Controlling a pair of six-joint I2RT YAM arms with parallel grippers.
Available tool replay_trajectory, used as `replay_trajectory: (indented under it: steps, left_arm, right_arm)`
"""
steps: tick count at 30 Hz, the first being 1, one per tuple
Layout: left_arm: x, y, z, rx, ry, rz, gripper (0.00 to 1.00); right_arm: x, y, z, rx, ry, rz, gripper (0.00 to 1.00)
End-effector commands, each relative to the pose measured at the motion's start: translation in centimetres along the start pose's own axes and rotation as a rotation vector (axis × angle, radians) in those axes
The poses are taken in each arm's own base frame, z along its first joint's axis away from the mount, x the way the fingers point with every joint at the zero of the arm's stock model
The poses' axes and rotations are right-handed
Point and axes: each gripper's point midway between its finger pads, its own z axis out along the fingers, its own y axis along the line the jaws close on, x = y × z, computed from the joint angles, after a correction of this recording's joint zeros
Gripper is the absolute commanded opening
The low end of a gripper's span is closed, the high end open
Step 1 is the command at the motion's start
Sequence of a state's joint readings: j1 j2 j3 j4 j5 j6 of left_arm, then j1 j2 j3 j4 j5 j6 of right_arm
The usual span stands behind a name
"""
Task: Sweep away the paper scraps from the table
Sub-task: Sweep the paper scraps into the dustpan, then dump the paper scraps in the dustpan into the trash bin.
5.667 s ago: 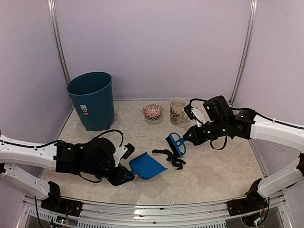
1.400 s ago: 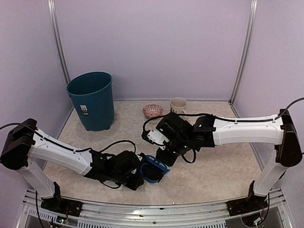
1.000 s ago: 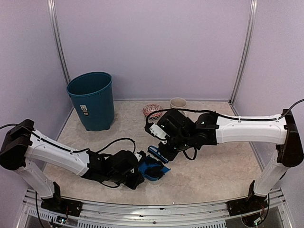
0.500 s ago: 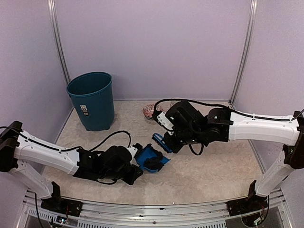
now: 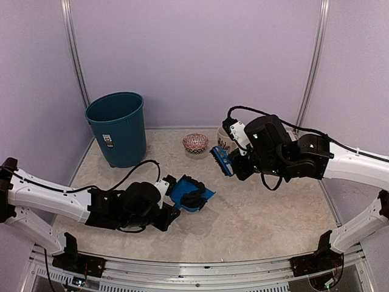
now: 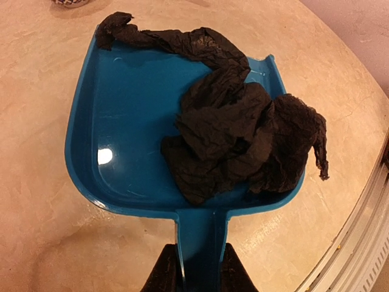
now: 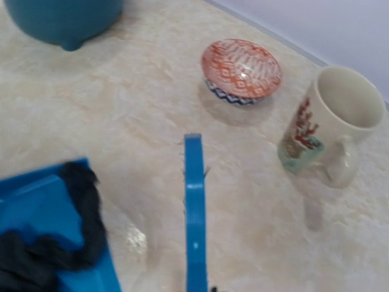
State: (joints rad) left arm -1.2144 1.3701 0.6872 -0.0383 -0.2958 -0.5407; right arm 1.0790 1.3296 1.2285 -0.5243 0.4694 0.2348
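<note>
The left claw point(image 6: 194, 275) is pressed onto the handle of the dustpan point(image 6: 121, 115), one finger on each side. The scraps point(image 6: 240, 137) — all black, crumpled together — lie in the pan straight ahead of this claw. They are heaped toward its right side, with one strip trailing along the far lip. Whether the pan touches the counter point(image 6: 36, 231) cannot be told.

The right claw point(image 5: 236, 163) is pinching the brush point(image 7: 193, 207), which points straight ahead of it, well apart from the pan — that lies to this claw's lower left. A mug point(image 7: 331, 118) stands ahead of this claw and to its right. A patterned bowl point(image 7: 241, 68) sits farther ahead, near the mug. A bin point(image 5: 117, 128) stands far off to its left.
</note>
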Motion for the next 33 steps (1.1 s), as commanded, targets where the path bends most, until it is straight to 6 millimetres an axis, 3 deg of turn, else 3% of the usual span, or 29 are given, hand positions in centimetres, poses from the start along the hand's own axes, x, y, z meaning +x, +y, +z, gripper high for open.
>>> replay_trajectory:
  steps: [1, 6, 13, 22, 28, 33]
  left_arm:
    - [-2.6, 0.0, -1.6, -0.021, -0.059, 0.006, 0.00]
    - [-4.8, 0.6, -2.8, -0.054, -0.066, 0.011, 0.00]
    - [-10.2, 2.7, -5.9, -0.076, -0.090, -0.016, 0.00]
    - [-17.4, 6.6, -11.6, -0.180, -0.140, -0.008, 0.00]
    - [-20.7, 9.9, -14.4, -0.274, -0.181, -0.017, 0.00]
    - [-22.7, 13.9, -16.9, -0.405, -0.220, -0.041, 0.00]
  right_arm:
    - [0.5, -1.5, 0.1, 0.026, -0.024, 0.062, 0.00]
    - [1.8, -2.0, 0.6, 0.022, -0.007, 0.082, 0.00]
    - [3.5, -2.2, 1.8, 0.014, 0.020, 0.094, 0.00]
    - [4.5, -1.7, 2.6, -0.015, 0.030, 0.101, 0.00]
    - [4.9, -1.4, 2.9, -0.030, 0.032, 0.101, 0.00]
    - [5.0, -1.0, 3.1, -0.049, 0.036, 0.098, 0.00]
